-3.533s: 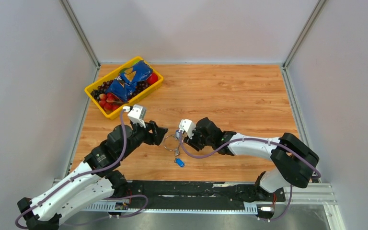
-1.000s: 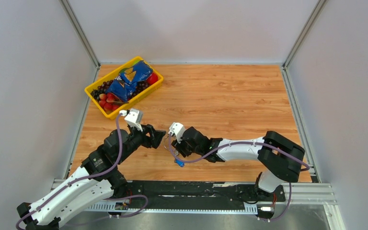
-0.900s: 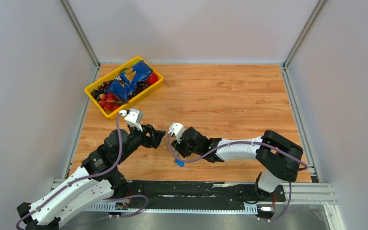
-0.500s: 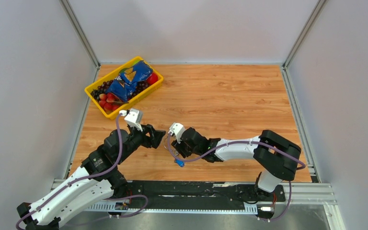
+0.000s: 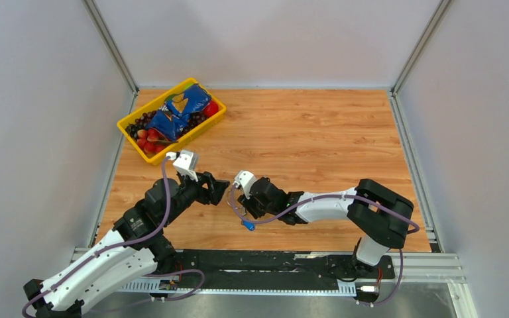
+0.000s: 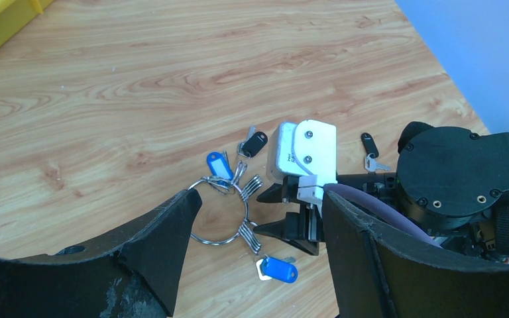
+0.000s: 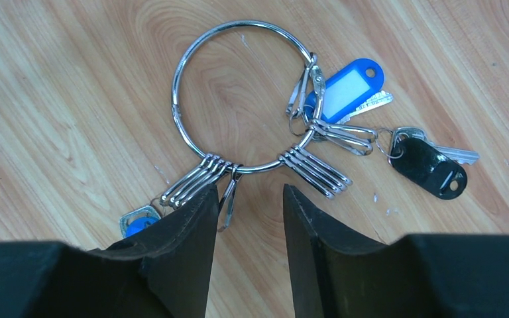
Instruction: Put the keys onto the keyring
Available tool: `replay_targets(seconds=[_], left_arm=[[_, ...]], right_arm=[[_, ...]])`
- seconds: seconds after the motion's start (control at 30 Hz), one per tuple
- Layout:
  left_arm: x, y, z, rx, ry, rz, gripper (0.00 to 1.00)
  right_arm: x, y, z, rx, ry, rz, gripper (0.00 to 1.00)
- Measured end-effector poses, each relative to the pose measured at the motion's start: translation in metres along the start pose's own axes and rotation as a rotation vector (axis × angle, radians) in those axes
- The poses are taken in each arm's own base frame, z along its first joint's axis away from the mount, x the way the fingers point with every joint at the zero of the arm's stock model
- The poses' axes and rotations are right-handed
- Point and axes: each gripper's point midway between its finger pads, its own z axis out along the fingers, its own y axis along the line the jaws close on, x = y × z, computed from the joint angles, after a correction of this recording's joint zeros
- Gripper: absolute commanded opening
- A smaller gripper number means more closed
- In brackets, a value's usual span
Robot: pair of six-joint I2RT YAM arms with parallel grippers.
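The keyring (image 7: 180, 79), a thin silver wire ring, lies flat on the wood between both grippers. On it hang wire clips (image 7: 317, 169), a blue-tagged key (image 7: 348, 86) and a black-headed key (image 7: 431, 173). A second blue tag (image 6: 280, 269) lies by the ring's near side. My right gripper (image 7: 248, 192) is open, its fingertips at the ring's edge, with a thin clip lying in the gap. My left gripper (image 6: 262, 197) is open wide above the keyring (image 6: 220, 242). Another black-headed key (image 6: 369, 142) lies loose beside the right wrist.
A yellow bin (image 5: 147, 158) with fruit and a blue bag stands at the back left of the table. Metal frame posts and grey walls close in both sides. The right arm (image 5: 331, 202) stretches low across the near part of the table.
Since the earliest frame my right gripper has moved left up to the ring and my left gripper has barely moved. Over the last second both are nearly still.
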Motion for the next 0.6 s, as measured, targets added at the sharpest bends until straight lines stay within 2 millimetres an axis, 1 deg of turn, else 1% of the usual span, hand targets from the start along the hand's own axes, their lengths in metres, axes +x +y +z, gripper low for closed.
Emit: replay_targets(seconds=[0.17, 0.3, 0.6], left_arm=[[0.001, 0.0, 0.0, -0.001, 0.002, 0.001, 0.78], [0.001, 0.0, 0.001, -0.002, 0.005, 0.001, 0.78], [0.001, 0.0, 0.001, -0.003, 0.005, 0.001, 0.78]], right_arm=[[0.005, -0.005, -0.001, 0.023, 0.02, -0.01, 0.36], [0.013, -0.006, -0.002, 0.027, 0.041, -0.02, 0.35], [0.022, -0.006, -0.011, 0.002, 0.041, -0.076, 0.33]])
